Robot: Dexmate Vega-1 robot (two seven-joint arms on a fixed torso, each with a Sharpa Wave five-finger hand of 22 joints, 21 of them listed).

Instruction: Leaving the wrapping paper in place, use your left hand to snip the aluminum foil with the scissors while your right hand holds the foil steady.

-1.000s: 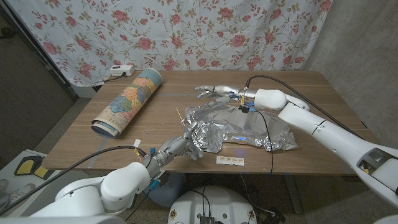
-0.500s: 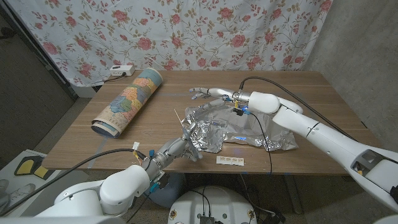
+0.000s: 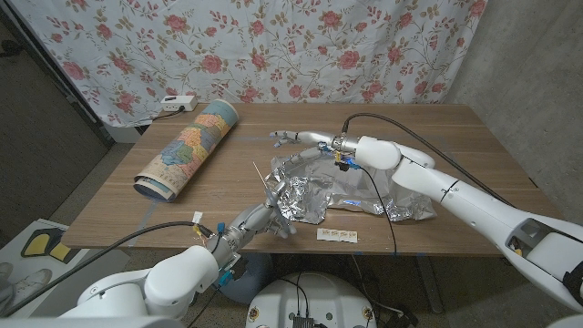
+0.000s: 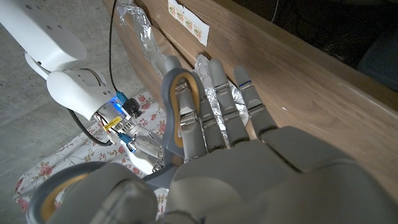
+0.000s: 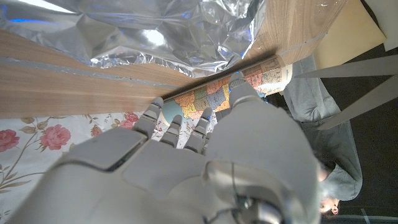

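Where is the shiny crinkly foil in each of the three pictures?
Head view: the aluminum foil lies crumpled at the table's middle, between both hands.
Left wrist view: a foil strip peeks past the left hand's fingers at the table edge.
Right wrist view: foil spreads beyond the right hand.
Shared landmark: the wooden table.

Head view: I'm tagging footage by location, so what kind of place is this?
Probably a makeshift indoor recording setup rather than a home: a floral cloth backdrop hangs behind the wooden table, with a bare grey wall beside it.
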